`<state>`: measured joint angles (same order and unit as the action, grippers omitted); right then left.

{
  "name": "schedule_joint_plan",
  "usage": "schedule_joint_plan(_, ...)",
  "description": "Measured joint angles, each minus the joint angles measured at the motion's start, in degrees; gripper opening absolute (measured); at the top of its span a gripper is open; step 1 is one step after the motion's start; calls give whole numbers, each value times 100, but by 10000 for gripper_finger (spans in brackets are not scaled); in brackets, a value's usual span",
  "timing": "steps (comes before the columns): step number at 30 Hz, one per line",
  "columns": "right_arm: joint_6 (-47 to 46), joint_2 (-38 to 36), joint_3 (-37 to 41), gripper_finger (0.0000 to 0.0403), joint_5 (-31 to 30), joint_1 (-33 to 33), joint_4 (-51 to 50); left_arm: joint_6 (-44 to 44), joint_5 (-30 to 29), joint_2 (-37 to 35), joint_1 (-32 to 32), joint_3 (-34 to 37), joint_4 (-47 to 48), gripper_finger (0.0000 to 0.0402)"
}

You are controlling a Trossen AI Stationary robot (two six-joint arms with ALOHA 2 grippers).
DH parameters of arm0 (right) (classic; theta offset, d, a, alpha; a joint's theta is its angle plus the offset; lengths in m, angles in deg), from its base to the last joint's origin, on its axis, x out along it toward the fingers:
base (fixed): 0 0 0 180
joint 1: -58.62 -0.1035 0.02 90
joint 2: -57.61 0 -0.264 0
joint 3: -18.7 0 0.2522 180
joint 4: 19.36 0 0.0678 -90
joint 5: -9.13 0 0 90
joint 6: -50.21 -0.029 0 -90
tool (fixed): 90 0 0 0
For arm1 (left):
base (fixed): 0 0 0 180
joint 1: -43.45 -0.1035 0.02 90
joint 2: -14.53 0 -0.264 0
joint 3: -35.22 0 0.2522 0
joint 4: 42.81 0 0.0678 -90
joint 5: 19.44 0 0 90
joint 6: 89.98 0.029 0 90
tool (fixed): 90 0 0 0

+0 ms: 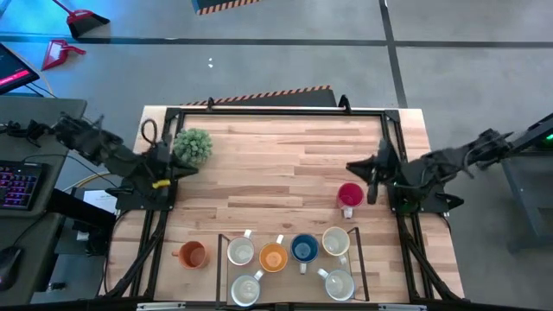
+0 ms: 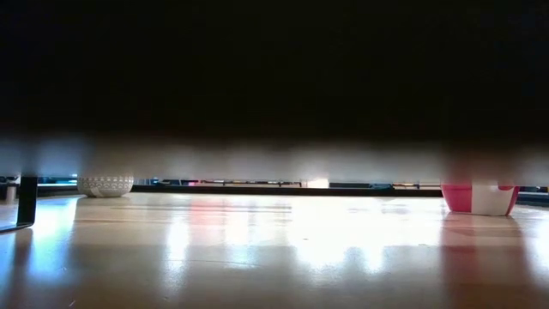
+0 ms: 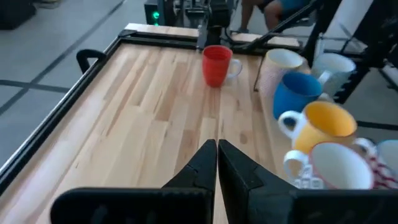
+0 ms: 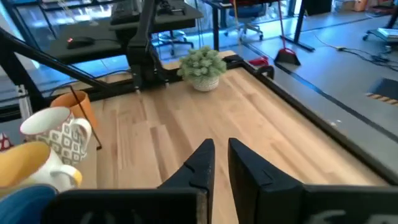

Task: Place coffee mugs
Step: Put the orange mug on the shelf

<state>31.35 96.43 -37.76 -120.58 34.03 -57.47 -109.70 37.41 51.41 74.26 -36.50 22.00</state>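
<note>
bench: pale wood planks w/ black frame round edge; low view's upper half is blacked out by sth close to the lens, only a thin strip of bench shows.
left arm: moving at bench's left edge, beside plant; upper part runs off over a desk w/ a keyboard.
left gripper: hangs over bare wood, jaws pressed together, holding nothing.
right arm: at bench's right edge, reaching in toward red mug.
right gripper: jaws narrow, slim gap betw. tips, nothing betw. them; whether fully closed — can't tell.
plant: bushy green, white pot, near left rear corner; low view shows only the pot's base.
rack: thin black wire outline at front of bench; front part cut off by pic edge.
coffee mugs: cluster inside rack — 4 white/cream, 1 orange, 1 blue.
orange mug: alone, just left of rack, outside it.
red mug: upright on bench, behind rack, just beside right gripper, not touching; low view cuts its top off.
person: only legs, blurry, beyond bench in left wrist view.
</note>
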Motion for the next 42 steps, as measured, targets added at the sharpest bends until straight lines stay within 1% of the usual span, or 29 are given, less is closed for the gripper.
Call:
schedule_joint_plan(3, -36, -320, 878, 23, 112, 4, 820, -86, -38, -94, 139, 744, -580, 5)
schedule_joint_plan(6, -50, -580, 1411, 23, 296, 4, 1401, -219, -39, -95, 282, 1358, -1156, 5)
schedule_joint_plan(8, -50, -715, 1583, 23, 412, 5, 1570, -444, -46, -102, 397, 1691, -1426, 5)
schedule_joint_plan(11, -52, -862, 1666, 23, 444, 6, 1563, -824, -68, -87, 632, 2080, -1683, 5)
schedule_joint_plan(14, 69, -937, 1675, 23, 434, 7, 1575, -915, -347, -100, 888, 2388, -2046, 5)
schedule_joint_plan(16, 90, -937, 1675, 23, 414, 21, 1576, -870, -449, -113, 1020, 2435, -2264, 5)
schedule_joint_plan(19, 90, -934, 1675, 24, 396, 21, 1569, -872, -285, -159, 1124, 2360, -2401, 5)
schedule_joint_plan(21, 81, -929, 1675, 24, 396, 21, 1567, -927, -20, -191, 1132, 2167, -2390, 5)
schedule_joint_plan(23, 43, -930, 1675, 24, 377, 21, 1567, -1034, 45, -202, 1132, 1882, -2360, 5)
schedule_joint_plan(25, -120, -934, 1675, 24, 351, 21, 1565, -1117, 64, -140, 1132, 1482, -1984, 5)
schedule_joint_plan(28, -566, -934, 1675, 24, 238, 21, 1484, -1575, 129, 151, 1130, 816, -856, 5)
schedule_joint_plan(31, -855, -934, 1675, 24, 247, 21, 1220, -2186, 622, 574, 1130, 259, 162, 5)
schedule_joint_plan(34, -968, -928, 1675, 24, 269, 21, 991, -2859, 1321, 938, 1130, -140, 794, 6)
schedule_joint_plan(38, -935, -932, 1675, 24, 269, 21, 983, -3659, 1928, 1254, 1130, -327, 1141, 20)
schedule_joint_plan(40, -933, -932, 1675, 24, 269, 21, 983, -3989, 2244, 1367, 1130, -327, 1257, 33)
schedule_joint_plan(42, -922, -933, 1675, 24, 263, 21, 983, -4287, 2435, 1496, 1130, -309, 1306, 50)
